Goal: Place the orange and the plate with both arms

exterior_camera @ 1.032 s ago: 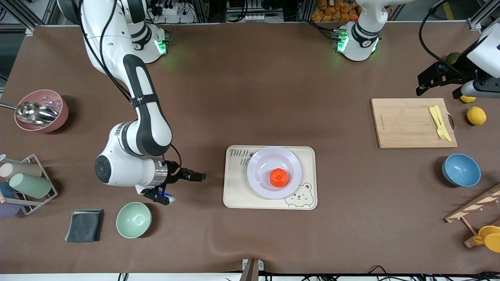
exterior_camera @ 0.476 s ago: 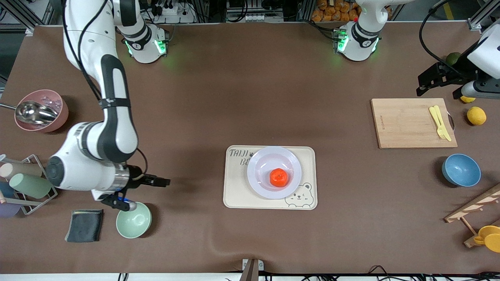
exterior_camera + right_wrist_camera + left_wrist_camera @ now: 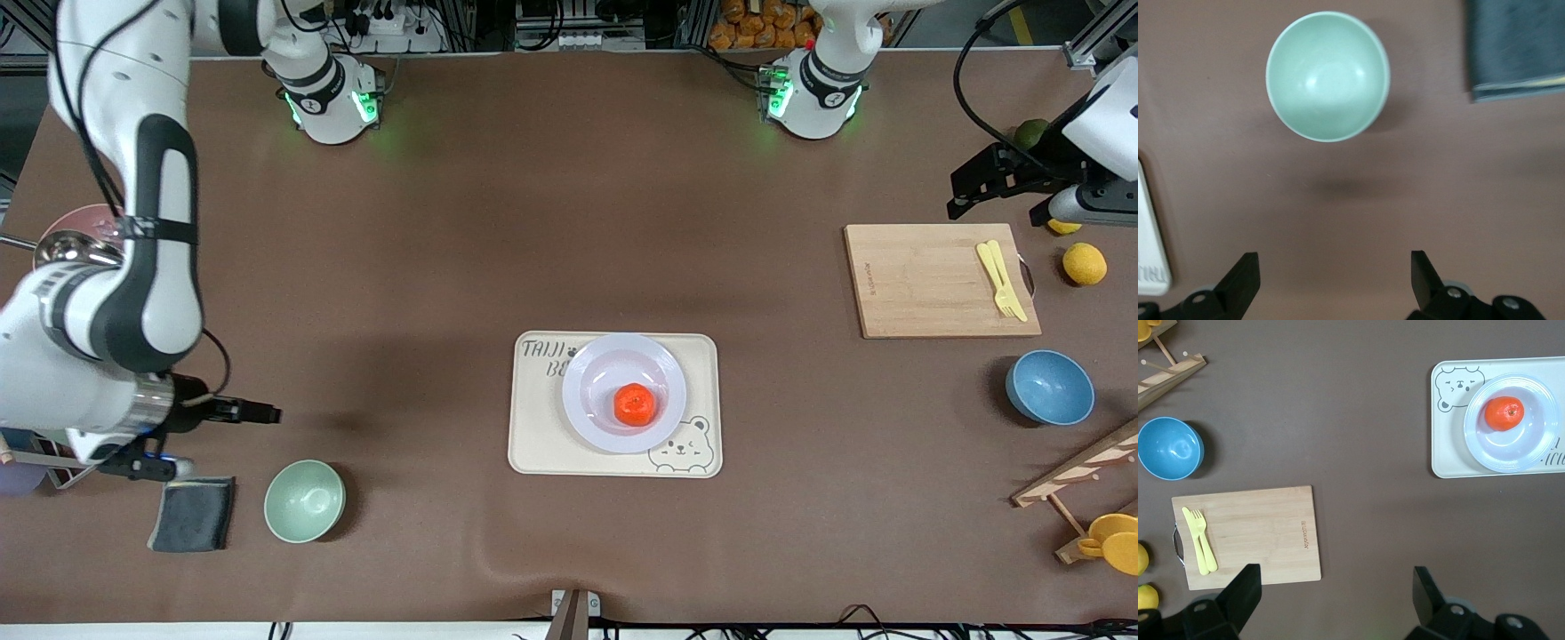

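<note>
I see the small round red-orange orange (image 3: pixel 635 404) sitting in the middle of the round shiny white plate (image 3: pixel 582 413). The plate rests on the flat cream tray with a bear picture (image 3: pixel 533 444), near the middle of the brown bench (image 3: pixel 533 222).

My right end effector (image 3: pixel 258 413) is spread wide and holds nothing. It hangs over bare bench at the right arm's end, close to the pale green round bowl (image 3: pixel 304 500) and the dark grey folded cloth (image 3: pixel 192 513). The orange and plate are well apart from it, off toward the left arm's end.

My left end effector (image 3: pixel 996 191) is spread wide too, and it is empty. It hangs up in the air over the corner of the light wooden cutting board (image 3: pixel 925 284), which has a yellow plastic fork and knife (image 3: pixel 1002 278) on it. A yellow lemon (image 3: pixel 1085 263) and a blue round bowl (image 3: pixel 1049 388) lie close by. The orange and plate are well apart from this end effector as well, off toward the right arm's end.
</note>
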You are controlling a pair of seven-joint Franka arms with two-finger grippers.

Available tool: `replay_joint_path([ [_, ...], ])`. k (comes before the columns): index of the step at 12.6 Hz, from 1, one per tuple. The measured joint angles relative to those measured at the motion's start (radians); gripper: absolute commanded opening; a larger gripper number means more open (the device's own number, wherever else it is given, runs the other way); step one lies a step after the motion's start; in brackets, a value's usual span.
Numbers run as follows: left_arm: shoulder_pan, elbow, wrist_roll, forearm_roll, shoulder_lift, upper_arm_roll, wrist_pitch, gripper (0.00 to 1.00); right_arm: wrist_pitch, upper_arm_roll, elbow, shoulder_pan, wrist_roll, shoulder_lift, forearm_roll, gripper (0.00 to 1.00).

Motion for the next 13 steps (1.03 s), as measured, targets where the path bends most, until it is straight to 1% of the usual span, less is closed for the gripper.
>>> replay_joint_path([
  [2, 0.000, -0.001, 0.000, 0.000, 0.000, 0.000, 0.000, 1.00, -0.004, 0.172, 0.001, -0.139, -0.001, -0.066, -0.167, 1.00],
  [3, 0.000, -0.001, 0.000, 0.000, 0.000, 0.000, 0.000, 1.00, -0.005, 0.262, 0.001, -0.211, -0.002, -0.090, -0.237, 1.00],
  [4, 0.000, -0.001, 0.000, 0.000, 0.000, 0.000, 0.000, 1.00, -0.005, 0.334, 0.001, -0.274, -0.003, -0.109, -0.300, 1.00],
  [5, 0.000, -0.001, 0.000, 0.000, 0.000, 0.000, 0.000, 1.00, -0.005, 0.389, 0.002, -0.321, -0.006, -0.126, -0.343, 1.00],
  [6, 0.000, -0.001, 0.000, 0.000, 0.000, -0.001, 0.000, 1.00, -0.007, 0.427, 0.002, -0.352, -0.009, -0.144, -0.371, 1.00],
  [7, 0.000, -0.001, 0.000, 0.000, 0.000, -0.001, 0.000, 1.00, -0.023, 0.448, 0.003, -0.364, -0.011, -0.168, -0.380, 1.00],
  [9, -0.001, -0.001, 0.000, 0.000, 0.000, -0.004, 0.000, 1.00, -0.122, 0.477, 0.004, -0.364, -0.010, -0.231, -0.386, 1.00],
  [11, -0.001, -0.001, 0.000, 0.000, 0.000, -0.004, -0.002, 1.00, -0.232, 0.486, 0.000, -0.360, -0.010, -0.298, -0.389, 1.00],
  [13, 0.000, -0.002, 0.000, 0.000, 0.000, -0.004, -0.003, 1.00, -0.251, 0.485, -0.039, -0.359, -0.010, -0.364, -0.393, 1.00],
])
